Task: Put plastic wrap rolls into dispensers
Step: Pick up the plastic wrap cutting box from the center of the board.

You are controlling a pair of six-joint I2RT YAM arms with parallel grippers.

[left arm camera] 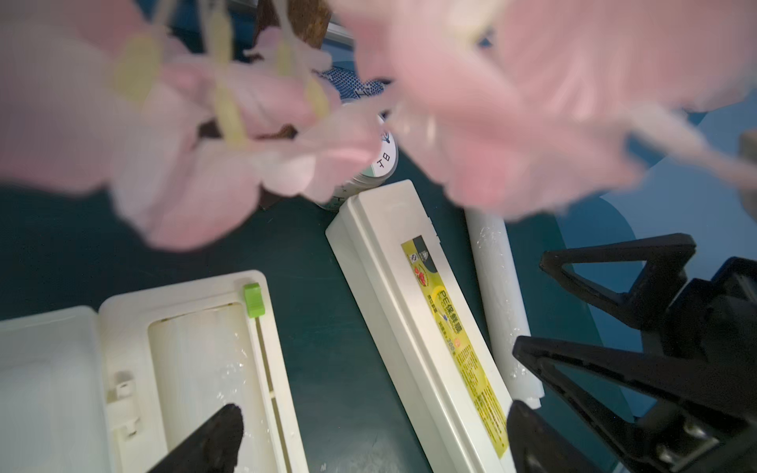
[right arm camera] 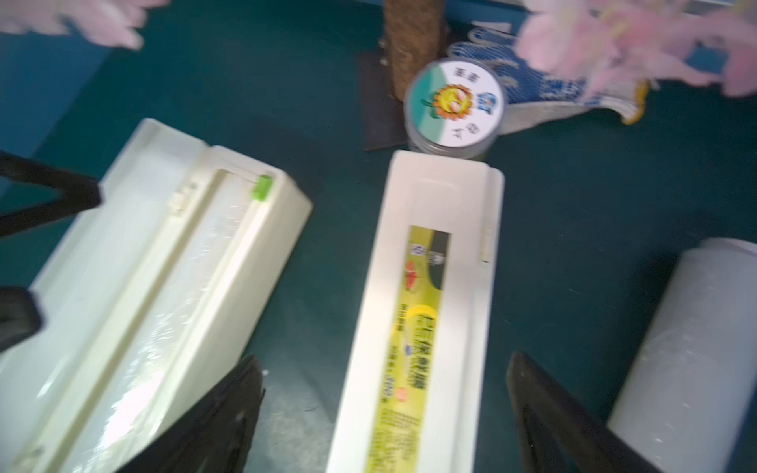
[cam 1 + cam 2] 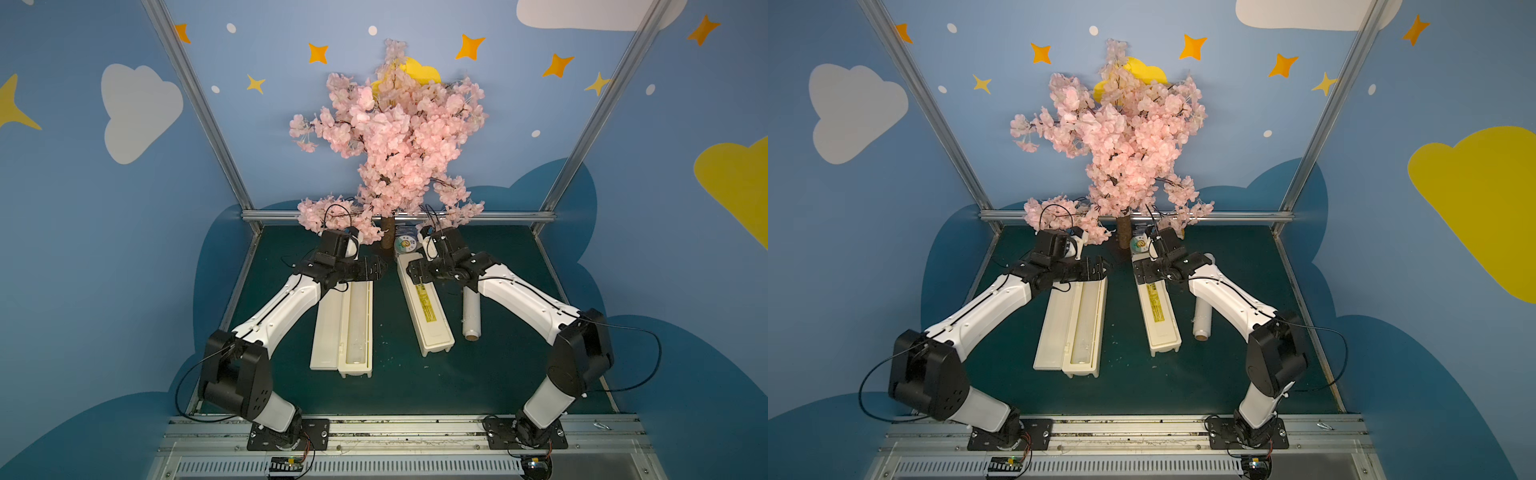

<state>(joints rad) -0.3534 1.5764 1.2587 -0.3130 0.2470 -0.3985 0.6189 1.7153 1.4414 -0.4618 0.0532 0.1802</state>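
Plastic wrap roll [image 2: 688,348] just outside the spread right fingers [image 2: 553,417]; left fingers [image 1: 217,434] also apart.

Light even, cool, fairly dim; soft shadows on mat [image 3: 395,374]. Top views sharp, w/ wide-angle bend at edges. Left wrist: blossoms [image 1: 532,102] close-up, out of focus. Right wrist: motion blur, label [image 2: 413,319] smeared.

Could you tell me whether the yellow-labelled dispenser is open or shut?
Shut. The dispenser shows its lid flat on top, label up, no trough visible; a roll lies outside beside it.
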